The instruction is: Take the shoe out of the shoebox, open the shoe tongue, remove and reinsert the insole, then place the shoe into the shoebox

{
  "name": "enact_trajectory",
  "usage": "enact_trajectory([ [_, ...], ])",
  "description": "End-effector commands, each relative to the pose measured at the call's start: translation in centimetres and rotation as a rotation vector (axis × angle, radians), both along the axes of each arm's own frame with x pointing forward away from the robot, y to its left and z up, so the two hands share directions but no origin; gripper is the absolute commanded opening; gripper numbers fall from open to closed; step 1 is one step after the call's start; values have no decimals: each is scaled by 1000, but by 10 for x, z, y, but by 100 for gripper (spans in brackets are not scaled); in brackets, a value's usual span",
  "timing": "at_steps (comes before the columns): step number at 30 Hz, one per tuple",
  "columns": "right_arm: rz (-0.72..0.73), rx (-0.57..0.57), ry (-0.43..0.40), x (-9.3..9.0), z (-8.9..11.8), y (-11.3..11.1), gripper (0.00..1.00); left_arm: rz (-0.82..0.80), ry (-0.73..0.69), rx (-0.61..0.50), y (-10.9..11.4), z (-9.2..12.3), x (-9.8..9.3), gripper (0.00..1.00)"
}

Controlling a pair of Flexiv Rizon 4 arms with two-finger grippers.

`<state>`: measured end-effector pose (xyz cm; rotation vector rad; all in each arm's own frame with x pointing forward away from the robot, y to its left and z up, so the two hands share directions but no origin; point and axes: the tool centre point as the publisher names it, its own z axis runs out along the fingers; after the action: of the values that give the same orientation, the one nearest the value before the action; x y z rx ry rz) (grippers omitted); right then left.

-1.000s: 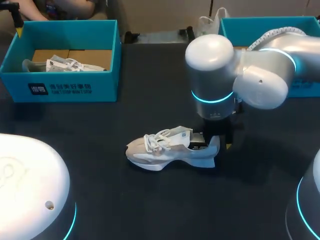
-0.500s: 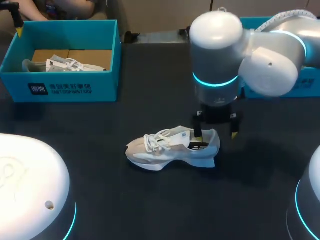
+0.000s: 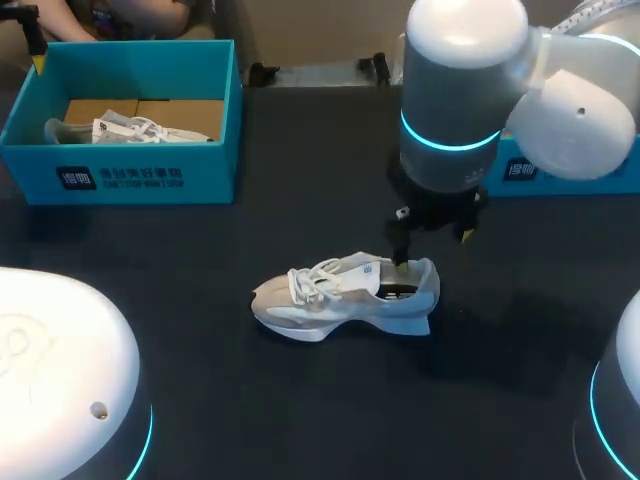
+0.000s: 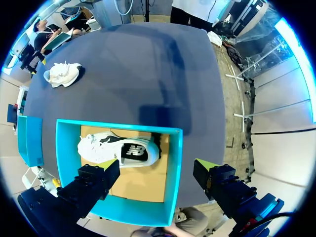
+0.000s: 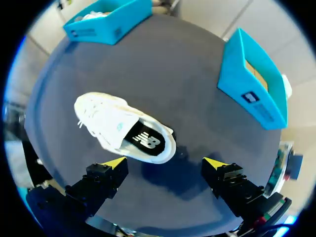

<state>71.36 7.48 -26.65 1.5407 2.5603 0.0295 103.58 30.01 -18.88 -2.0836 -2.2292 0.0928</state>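
Note:
A white sneaker (image 3: 345, 295) lies on its sole on the dark table, toe toward my left, with a dark insole (image 5: 145, 140) showing in its opening. My right gripper (image 3: 432, 238) hangs just above and behind the heel, open and holding nothing. In the right wrist view the sneaker (image 5: 123, 131) sits ahead of the spread fingers of the right gripper (image 5: 162, 168). My left gripper (image 4: 155, 173) is open above a teal shoebox (image 4: 175, 163) that holds a second white shoe (image 4: 118, 150).
The teal shoebox (image 3: 150, 175) with the second shoe (image 3: 130, 128) stands at the back left. Another teal box (image 3: 525, 168) stands at the back right, mostly behind my right arm. A crumpled white bag (image 4: 61, 74) lies beyond the table's far side.
My right gripper has opened, let go of the sneaker's heel and risen up and back from it. The sneaker stays where it was on the table.

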Motion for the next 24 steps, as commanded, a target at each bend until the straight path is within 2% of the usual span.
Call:
enact_trajectory([
  [1, 330, -36, 4, 0, 12, 0, 100, 0, 0, 2, 0, 1, 0, 100],
  [3, 444, -51, 7, 0, 17, -2, 100, 0, 0, 2, 0, 1, 0, 100],
  [6, 584, -64, 66, -2, 21, -5, 100, 0, 0, 2, 0, 1, 0, 100],
  [24, 584, -64, 66, -2, 21, -5, 100, 0, 0, 2, 0, 1, 0, 100],
])
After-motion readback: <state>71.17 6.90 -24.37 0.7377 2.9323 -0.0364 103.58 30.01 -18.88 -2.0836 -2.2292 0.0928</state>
